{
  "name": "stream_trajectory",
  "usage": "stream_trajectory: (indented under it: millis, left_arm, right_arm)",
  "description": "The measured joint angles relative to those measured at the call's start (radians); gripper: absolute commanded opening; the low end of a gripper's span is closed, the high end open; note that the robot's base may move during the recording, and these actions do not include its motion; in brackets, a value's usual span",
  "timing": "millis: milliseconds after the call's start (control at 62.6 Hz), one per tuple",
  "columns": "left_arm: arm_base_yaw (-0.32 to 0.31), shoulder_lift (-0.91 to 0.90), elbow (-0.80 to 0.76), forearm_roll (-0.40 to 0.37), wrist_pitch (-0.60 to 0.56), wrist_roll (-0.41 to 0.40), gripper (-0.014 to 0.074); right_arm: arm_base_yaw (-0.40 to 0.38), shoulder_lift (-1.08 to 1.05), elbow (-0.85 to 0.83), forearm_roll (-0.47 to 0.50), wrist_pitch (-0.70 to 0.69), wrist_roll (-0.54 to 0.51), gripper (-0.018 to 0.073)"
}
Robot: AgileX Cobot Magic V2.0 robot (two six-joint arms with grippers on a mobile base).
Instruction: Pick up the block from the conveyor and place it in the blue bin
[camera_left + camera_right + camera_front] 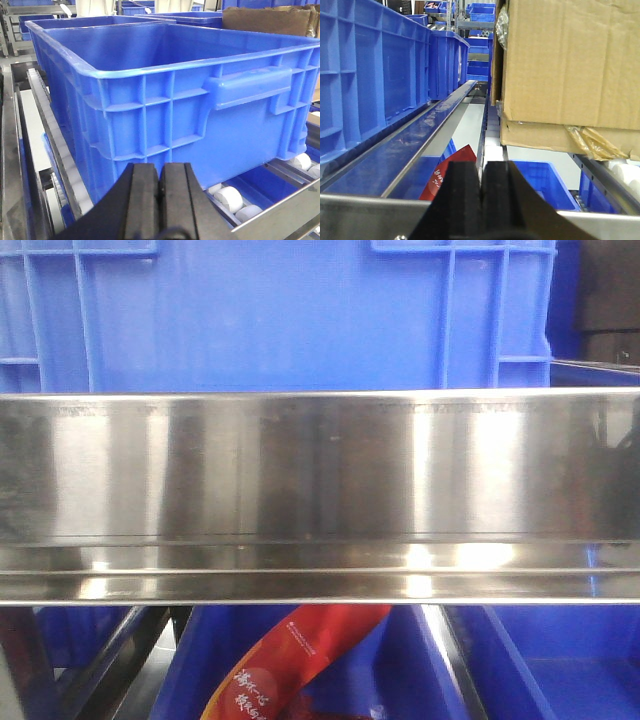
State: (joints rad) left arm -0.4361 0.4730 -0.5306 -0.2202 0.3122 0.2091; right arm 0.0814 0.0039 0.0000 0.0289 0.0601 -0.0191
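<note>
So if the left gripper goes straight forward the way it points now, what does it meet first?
Most likely the near side wall of the blue bin, just ahead of the shut left gripper. Nothing shows between them, though depth is hard to judge.

bin (175,100) on rollers (227,197), boxes (570,65) right

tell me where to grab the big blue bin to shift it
Take the blue bin by the moulded handle jutting from its near end wall, coming in from this side, under the lip. The left gripper, shut and empty, would have to open first.
</note>
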Motion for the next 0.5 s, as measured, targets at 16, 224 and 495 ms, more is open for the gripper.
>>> stream_trajectory:
  millis: [16,224,495]
  left_arm:
    - [0.000,0.000,0.000,0.000,0.000,0.000,-0.0111]
    - [0.000,0.000,0.000,0.000,0.000,0.000,-0.0111]
    - [0.000,-0.003,0.000,0.018,0.000,0.000,-0.0111]
  right_arm:
    - [0.000,0.000,0.000,0.000,0.000,0.000,-0.0162]
    - [0.000,0.000,0.000,0.000,0.000,0.002,-0.0162]
    - [0.000,0.000,0.000,0.000,0.000,0.002,-0.0162]
